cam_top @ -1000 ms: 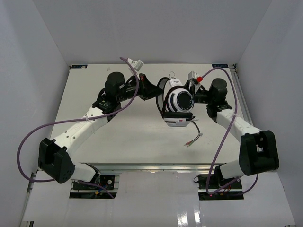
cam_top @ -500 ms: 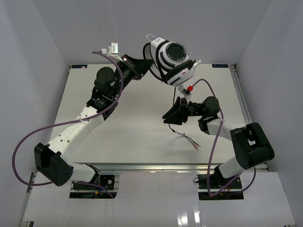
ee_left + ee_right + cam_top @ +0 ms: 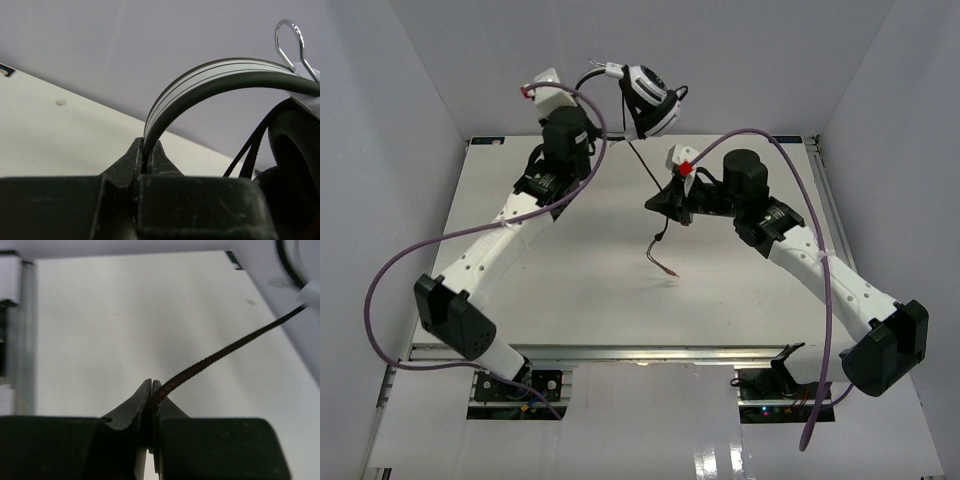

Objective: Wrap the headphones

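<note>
The headphones, white with black earcups, hang high above the far edge of the table. My left gripper is shut on their thin black headband, which arcs up and to the right from the jaws in the left wrist view. The thin black cord runs down from the earcups to my right gripper, which is shut on the cord above the table's middle. Below that gripper the cord's loose end dangles to the table top, with the small plug tips by the surface.
The white table is walled in by pale panels on the left, back and right. Purple cables loop off both arms. A metal rail runs along the table edge in the right wrist view.
The left arm has lifted the headphones higher and further left. The right gripper has shut on the cord and risen towards the table's middle, drawing the loose end leftwards.
</note>
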`<state>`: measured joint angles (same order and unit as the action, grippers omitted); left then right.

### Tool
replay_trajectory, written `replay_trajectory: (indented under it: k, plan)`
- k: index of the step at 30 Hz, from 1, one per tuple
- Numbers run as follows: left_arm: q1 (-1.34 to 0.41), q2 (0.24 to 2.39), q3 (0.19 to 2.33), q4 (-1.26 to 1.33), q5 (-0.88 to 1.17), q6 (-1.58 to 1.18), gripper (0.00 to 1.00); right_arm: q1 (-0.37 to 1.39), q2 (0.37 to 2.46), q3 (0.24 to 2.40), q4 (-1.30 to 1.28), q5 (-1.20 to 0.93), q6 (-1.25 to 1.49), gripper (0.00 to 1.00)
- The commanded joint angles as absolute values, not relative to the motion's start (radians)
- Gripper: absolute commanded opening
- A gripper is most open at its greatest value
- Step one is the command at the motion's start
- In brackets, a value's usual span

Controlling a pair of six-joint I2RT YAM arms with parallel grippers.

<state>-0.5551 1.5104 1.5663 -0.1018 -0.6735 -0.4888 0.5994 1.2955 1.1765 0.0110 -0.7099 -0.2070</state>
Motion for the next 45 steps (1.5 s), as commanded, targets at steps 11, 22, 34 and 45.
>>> replay_trajectory:
  k: [11,22,34,45]
  plan:
    - [-0.643,1.549,1.417,-0.368,-0.326,0.234,0.0,0.64,1.343,1.219,-0.15,0.363,-0.984,0.08]
    - [-0.641,1.317,1.319,-0.368,0.088,0.146,0.0,0.31,1.379,1.202,-0.159,-0.424,-0.63,0.29]
    - [-0.641,1.328,1.429,-0.197,0.378,-0.24,0.0,0.225,1.454,0.935,0.785,-1.332,0.307,0.42]
    - [-0.598,1.339,1.499,-0.145,0.264,-0.522,0.0,0.189,1.315,1.083,0.048,-0.516,-0.283,0.69]
